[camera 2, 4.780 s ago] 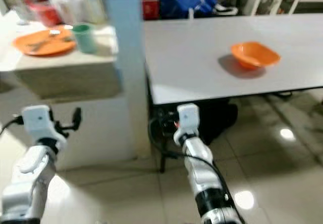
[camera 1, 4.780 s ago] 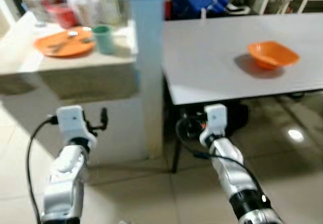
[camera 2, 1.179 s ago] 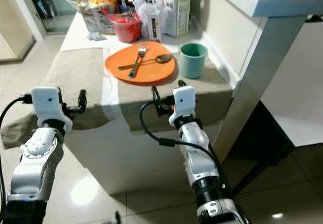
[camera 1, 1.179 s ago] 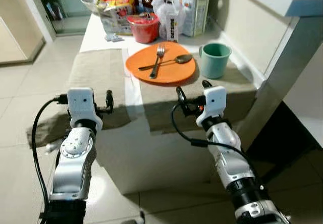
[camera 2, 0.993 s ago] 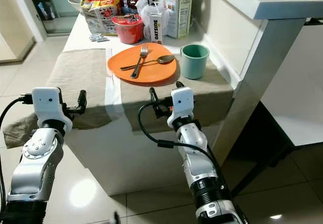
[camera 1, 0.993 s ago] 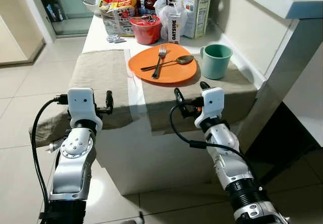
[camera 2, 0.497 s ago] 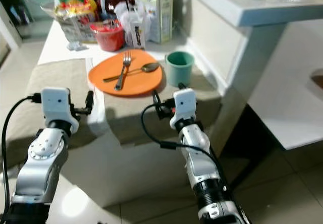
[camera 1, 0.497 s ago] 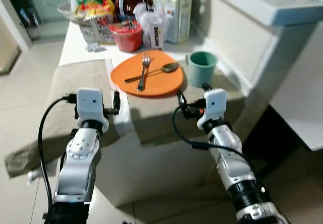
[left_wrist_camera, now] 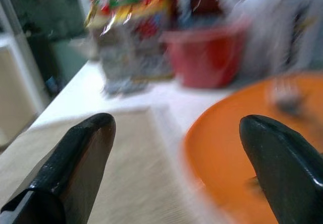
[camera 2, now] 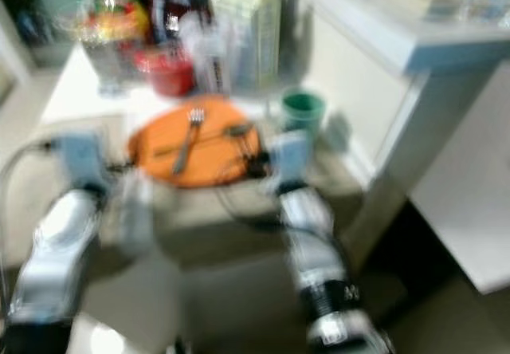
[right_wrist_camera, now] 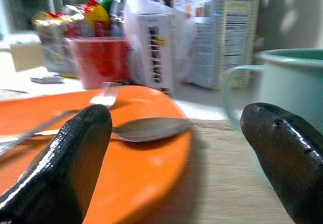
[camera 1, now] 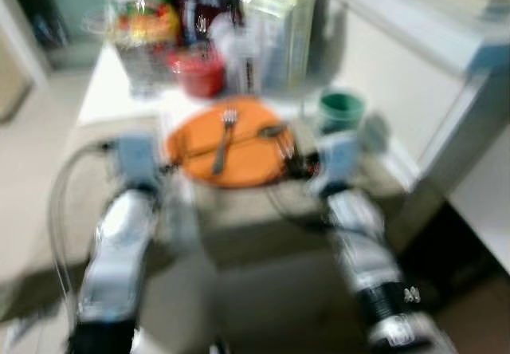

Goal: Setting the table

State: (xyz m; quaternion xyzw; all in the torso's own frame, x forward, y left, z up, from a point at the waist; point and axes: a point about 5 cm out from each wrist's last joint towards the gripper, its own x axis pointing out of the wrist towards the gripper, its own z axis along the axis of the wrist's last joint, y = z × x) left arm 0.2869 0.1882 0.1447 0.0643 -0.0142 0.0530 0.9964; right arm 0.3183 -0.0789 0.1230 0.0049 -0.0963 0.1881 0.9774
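An orange plate lies on a beige cloth on the counter, with a fork and a spoon on it. A green mug stands just right of the plate. My left gripper is open at the plate's near left rim. At the near right rim, between plate and mug, my right gripper is open and points at the spoon. Both grip nothing. The eye views are heavily blurred.
Behind the plate stand a red cup, a snack bag, a small white box and a tall carton. A pale raised ledge runs along the counter's right side. Tiled floor lies below.
The head views have shifted and blurred, so the camera is moving. Both grippers now sit closer to the plate's near rim than half a second ago, still open.
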